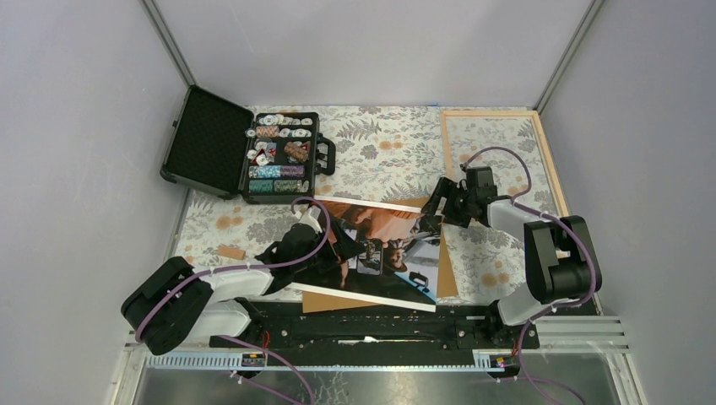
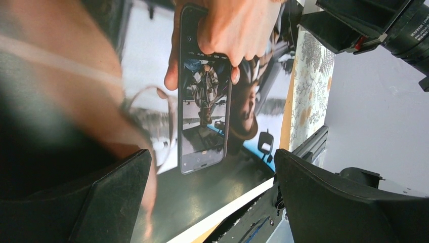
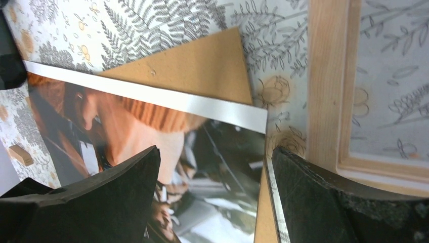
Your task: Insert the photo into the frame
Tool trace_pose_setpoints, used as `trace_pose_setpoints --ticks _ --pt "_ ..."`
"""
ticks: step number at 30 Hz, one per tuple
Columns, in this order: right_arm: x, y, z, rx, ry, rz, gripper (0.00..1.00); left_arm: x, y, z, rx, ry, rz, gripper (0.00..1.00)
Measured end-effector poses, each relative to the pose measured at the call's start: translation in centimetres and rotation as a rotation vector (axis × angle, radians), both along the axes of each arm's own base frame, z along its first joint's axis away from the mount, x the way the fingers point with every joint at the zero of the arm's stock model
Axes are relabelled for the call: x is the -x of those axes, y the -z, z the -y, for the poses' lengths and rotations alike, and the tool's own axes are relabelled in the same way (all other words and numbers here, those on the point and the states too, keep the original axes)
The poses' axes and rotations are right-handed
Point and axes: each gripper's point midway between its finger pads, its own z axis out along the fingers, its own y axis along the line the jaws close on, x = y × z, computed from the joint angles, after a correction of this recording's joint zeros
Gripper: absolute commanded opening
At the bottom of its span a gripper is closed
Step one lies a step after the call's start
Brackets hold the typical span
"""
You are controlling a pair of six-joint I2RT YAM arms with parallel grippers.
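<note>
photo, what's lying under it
A brown backing board lies under the photo; its corners stick out at the right and near edges. The rest of the board and the floral cloth below are covered.

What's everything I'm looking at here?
photo: one, dark with orange tones and white border, table centre.
backing board: one, brown, under the photo.
frame: one, light wood, far right.
case: one, black, open, far left.
poker chips: many, mixed colours, in the case.
wooden block: one, tan, left of the photo.
tablecloth: one, floral, covering the table.
left arm: one, black and white, jaws open over the photo.
right arm: one, black and white, jaws open at the photo's far-right corner.
</note>
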Motion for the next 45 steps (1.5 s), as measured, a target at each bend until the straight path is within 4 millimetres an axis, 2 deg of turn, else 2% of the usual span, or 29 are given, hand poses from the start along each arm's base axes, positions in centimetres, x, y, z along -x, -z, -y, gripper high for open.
trace_pose_setpoints --ticks 6,9,12,17,21,28,33,35,38,40,42,43,44,45 --pt "-1.2 -0.3 -0.8 -0.045 -0.017 0.037 0.87 -0.1 0.0 0.1 0.003 -0.001 0.004 0.99" --pt "-1.3 -0.5 -1.0 -0.06 -0.014 0.04 0.82 -0.1 0.0 0.1 0.005 -0.001 0.007 0.99" --pt "-1.3 -1.8 -1.4 -0.102 -0.013 0.056 0.79 -0.1 0.0 0.1 0.007 -0.002 0.009 0.99" --pt "-1.3 -5.3 -3.2 -0.225 -0.052 0.125 0.75 -0.1 0.0 0.1 0.007 -0.002 0.01 0.99" --pt "-0.8 -6.0 -3.9 -0.273 -0.086 0.133 0.72 -0.1 0.0 0.1 0.007 -0.002 0.01 0.99" --pt "0.1 -4.2 -3.9 -0.226 -0.201 0.144 0.5 -0.1 0.0 0.1 0.007 -0.001 0.011 0.99" --pt "0.8 -3.1 -3.8 -0.199 -0.243 0.124 0.12 -0.1 -0.1 0.0 0.002 0.005 0.019 0.99" --pt "0.9 -3.1 -3.7 -0.191 -0.251 0.12 0.03 0.1 -0.2 -0.1 -0.009 0.011 0.019 0.99" --pt "1.4 -4.1 -3.4 -0.166 -0.264 0.11 0.0 0.7 -0.5 -0.4 -0.036 0.045 0.021 0.99" --pt "1.3 -5.8 -2.8 -0.127 -0.262 0.124 0.0 1.3 -1.3 -0.4 -0.036 0.087 0.031 0.99" --pt "0.8 -8.6 -2.2 -0.08 -0.258 0.186 0.0 1.7 -3.8 0.1 -0.004 0.136 0.075 0.99" --pt "0.7 -10.4 -1.8 -0.052 -0.262 0.231 0.0 1.6 -5.8 0.5 0.02 0.159 0.115 0.99" --pt "0.7 -12.5 -1.5 -0.023 -0.272 0.291 0.0 1.4 -8.8 1.1 0.056 0.184 0.182 0.99" --pt "0.9 -14.1 -1.2 -0.003 -0.279 0.339 0.0 1.2 -10.5 1.4 0.076 0.194 0.223 0.99"
